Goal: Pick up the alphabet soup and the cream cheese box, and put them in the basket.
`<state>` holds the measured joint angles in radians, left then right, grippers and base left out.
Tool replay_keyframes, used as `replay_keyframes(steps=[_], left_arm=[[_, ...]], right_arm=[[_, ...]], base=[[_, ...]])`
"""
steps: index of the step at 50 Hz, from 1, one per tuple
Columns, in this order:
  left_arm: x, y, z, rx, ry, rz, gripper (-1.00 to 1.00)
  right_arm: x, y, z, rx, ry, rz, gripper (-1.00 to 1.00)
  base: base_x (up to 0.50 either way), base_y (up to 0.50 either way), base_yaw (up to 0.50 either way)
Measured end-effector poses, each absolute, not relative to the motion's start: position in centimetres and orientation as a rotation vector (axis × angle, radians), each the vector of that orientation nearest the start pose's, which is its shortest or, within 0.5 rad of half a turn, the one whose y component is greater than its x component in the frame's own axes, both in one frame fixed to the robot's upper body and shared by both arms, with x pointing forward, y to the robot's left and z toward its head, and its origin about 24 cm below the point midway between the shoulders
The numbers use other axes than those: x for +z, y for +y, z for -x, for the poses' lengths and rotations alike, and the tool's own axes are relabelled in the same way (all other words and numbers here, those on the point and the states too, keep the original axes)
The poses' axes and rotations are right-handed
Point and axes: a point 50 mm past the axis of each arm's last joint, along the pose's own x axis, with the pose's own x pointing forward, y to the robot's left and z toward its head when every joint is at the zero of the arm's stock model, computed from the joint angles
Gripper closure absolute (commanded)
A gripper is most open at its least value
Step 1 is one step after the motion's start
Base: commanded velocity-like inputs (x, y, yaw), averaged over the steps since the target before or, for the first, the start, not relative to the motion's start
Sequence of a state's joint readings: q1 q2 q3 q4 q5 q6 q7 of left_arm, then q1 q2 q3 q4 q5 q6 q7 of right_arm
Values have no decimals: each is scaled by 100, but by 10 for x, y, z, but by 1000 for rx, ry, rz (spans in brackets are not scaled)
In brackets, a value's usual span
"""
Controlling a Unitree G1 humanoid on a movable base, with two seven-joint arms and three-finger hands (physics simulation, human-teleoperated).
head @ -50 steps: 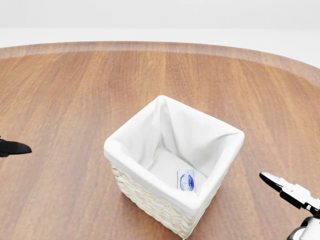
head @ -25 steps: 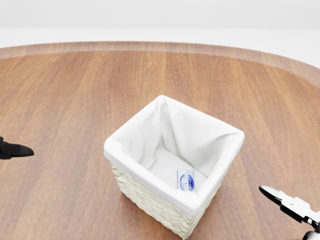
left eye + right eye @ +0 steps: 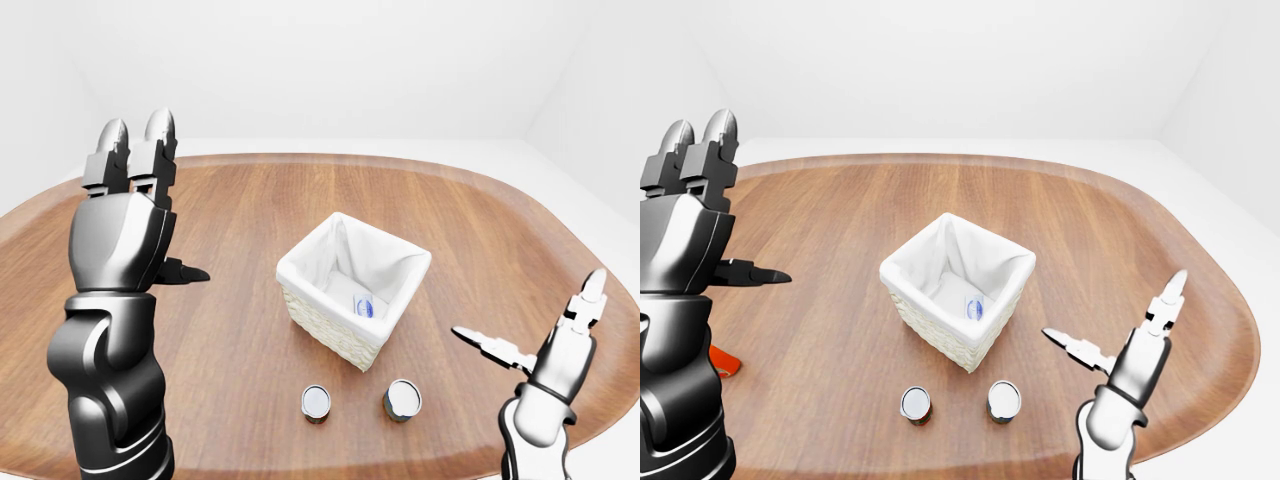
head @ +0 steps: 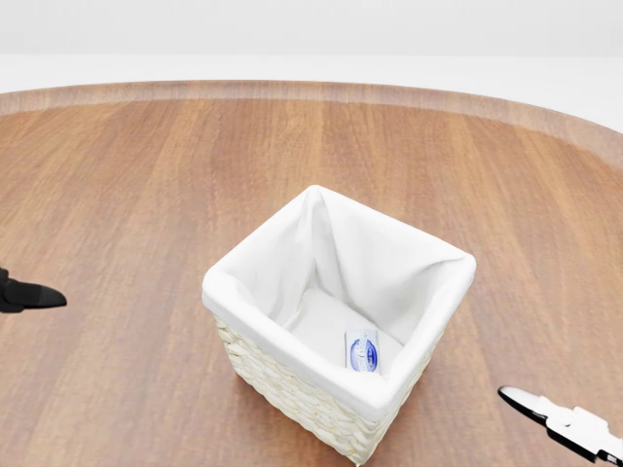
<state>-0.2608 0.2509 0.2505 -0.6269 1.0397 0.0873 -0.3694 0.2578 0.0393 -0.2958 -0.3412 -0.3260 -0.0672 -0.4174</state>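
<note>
Lying in the white-lined wicker basket [image 4: 255, 375], the blue-labelled cream cheese box [image 4: 362, 351]; both hands [image 3: 130, 170] [image 3: 545, 340] spread, empty.

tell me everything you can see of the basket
The basket is a square, pale woven wicker one with a white cloth lining folded over its rim. It stands upright on the wooden table, turned corner-on in the head view. Its mouth is open, and a small white box with a blue oval label lies on the lined bottom. Neither hand touches it: the left hand is raised off to the left, the right hand is open at lower right. Two cans stand apart, below it in the left-eye view.
</note>
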Motion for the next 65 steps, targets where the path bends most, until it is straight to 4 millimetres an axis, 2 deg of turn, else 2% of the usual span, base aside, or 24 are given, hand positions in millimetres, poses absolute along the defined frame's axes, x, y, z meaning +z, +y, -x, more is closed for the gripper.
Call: replay_keyframes(steps=[14, 27, 45, 65], left_arm=[[235, 202, -233, 353, -459, -1287, -100], [233, 202, -233, 351, -455, -1287, -100], [233, 202, -233, 351, -451, -1293, -100], [232, 202, -233, 347, -442, -1296, -100]], right_arm=[[90, -225, -163, -661, -180, 493, -100], [89, -214, -152, -574, -151, 590, -100], [77, -208, -145, -531, -77, 640, -100], [60, -204, -146, -473, -18, 592, -100]], base=[[0, 0, 0], [0, 0, 0], [0, 0, 0], [0, 0, 0]])
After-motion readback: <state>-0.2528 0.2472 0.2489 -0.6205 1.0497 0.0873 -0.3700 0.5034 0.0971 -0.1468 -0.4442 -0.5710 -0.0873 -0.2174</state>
